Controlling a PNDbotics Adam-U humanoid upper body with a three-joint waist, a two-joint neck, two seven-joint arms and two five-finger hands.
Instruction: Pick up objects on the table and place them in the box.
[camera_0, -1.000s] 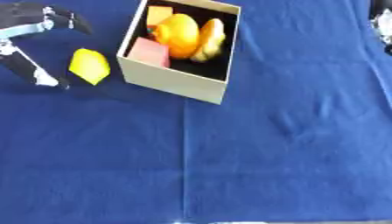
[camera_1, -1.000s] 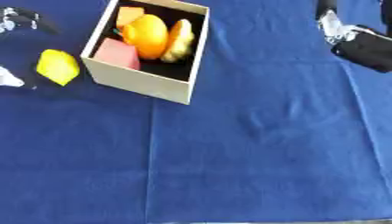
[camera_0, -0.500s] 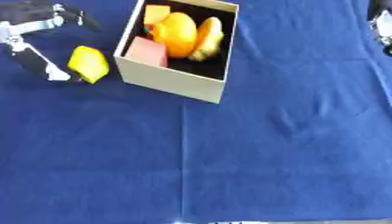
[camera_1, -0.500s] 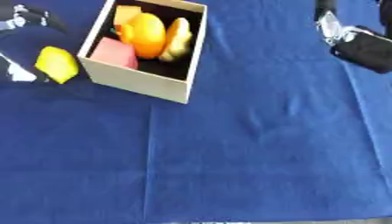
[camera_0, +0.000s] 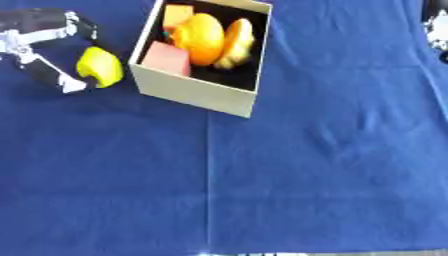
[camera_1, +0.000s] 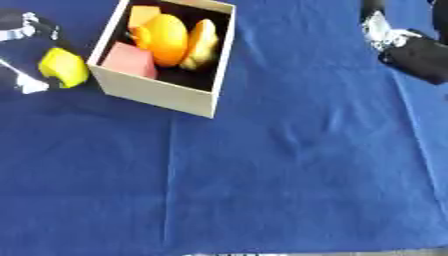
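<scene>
Blue cloth (camera_0: 289, 165) covers the whole table, mostly bare, so almost nothing looks left to collect. Box (camera_0: 188, 90), open-topped and pale, sits just right of the left hand, turned askew; likely parked there to keep the drop short. Inside it: an orange round fruit (camera_0: 201, 37), a yellowish curved piece (camera_0: 234, 42) leaning against it, a pink block (camera_0: 166, 59) at the near corner and a small orange block (camera_0: 178, 12) at the far corner, all crowded together, so room for one more is tight.

Left hand (camera_0: 35, 47) comes in at the upper left, fingers spread fairly wide. One long finger (camera_0: 52, 77) runs down the left side of the yellow object (camera_0: 99, 67), apparently touching it; upper fingers sit above it. Not closed round it as far as I can see, so it reads as bracketing the thing, pre-grasp.

Yellow object lies on the cloth between that finger and the box wall, close to both, still outside the box.

Right hand (camera_1: 416, 52) is far off at the upper right, idle, holding nothing visible; finger state cannot be told.
</scene>
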